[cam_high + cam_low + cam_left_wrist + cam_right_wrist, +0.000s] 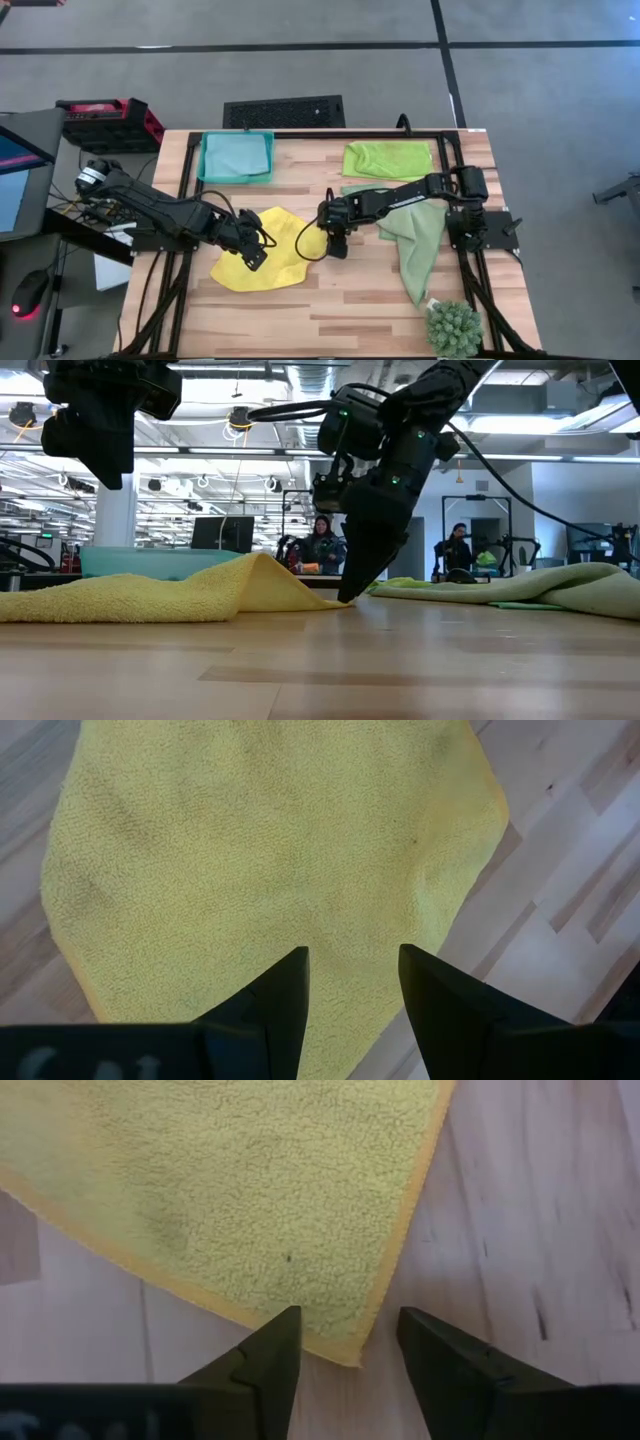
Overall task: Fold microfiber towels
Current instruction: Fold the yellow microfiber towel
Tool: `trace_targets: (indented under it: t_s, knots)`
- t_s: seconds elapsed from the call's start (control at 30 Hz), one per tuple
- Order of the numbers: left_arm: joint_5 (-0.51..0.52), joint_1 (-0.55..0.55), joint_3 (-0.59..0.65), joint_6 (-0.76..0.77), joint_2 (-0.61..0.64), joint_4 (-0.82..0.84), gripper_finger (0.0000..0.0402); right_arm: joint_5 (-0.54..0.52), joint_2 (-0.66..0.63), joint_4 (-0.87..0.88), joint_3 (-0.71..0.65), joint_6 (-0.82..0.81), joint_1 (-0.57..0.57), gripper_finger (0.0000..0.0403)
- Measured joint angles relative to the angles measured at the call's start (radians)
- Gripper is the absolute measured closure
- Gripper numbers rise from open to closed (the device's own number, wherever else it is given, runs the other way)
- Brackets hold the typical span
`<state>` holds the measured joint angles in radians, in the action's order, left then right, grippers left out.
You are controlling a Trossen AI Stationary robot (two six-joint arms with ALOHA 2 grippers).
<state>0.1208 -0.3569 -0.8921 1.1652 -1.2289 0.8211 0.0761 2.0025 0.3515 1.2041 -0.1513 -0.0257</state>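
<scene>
Yellow towel (pixel 262 262) lies rumpled, unfolded.

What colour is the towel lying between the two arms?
Yellow; the towel shows best in the left wrist view.

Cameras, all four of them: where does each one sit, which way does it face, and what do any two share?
High view: above the table, looking straight down; both arms show, left pincer over the yellow towel, right pincer at its edge.
Low view: at table-top height, looking level into the room; both arms come in from above.
Left wrist view: on the left wrist, facing the yellow towel past open fingers.
Right wrist view: on the right wrist, facing a towel corner past open fingers.
Shared: all four show the yellow towel.
</scene>
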Motion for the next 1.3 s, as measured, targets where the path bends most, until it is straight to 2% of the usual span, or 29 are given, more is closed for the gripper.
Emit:
trace_targets:
  t_s: [0.17,0.4,0.7,0.93,1.07,1.2,1.3]
  knots:
    - [0.025,0.0,0.0,0.001,0.0,0.0,0.0253,-0.003,0.002,0.004,0.0,-0.017,0.002,0.0255]
    - [0.026,0.0,0.0,0.027,0.0,0.0,0.0253,-0.008,0.003,0.014,-0.002,-0.025,0.003,0.0387]
    - [-0.002,-0.027,0.0,0.112,0.0,0.001,0.0253,0.018,-0.036,0.054,-0.007,-0.025,0.024,0.0397]
    - [-0.02,-0.109,0.004,0.329,0.0,0.056,0.0253,0.019,-0.084,0.089,-0.009,-0.025,0.034,0.04]
    - [-0.031,-0.165,0.055,0.49,0.0,0.051,0.0253,0.015,-0.084,0.095,-0.008,-0.024,0.025,0.0401]
    - [0.041,-0.2,0.117,0.548,0.0,-0.015,0.0253,0.012,-0.084,0.093,-0.008,-0.024,0.013,0.0401]
    - [0.068,-0.173,0.159,0.568,0.0,-0.054,0.0253,0.01,-0.084,0.093,-0.008,-0.024,0.01,0.0401]
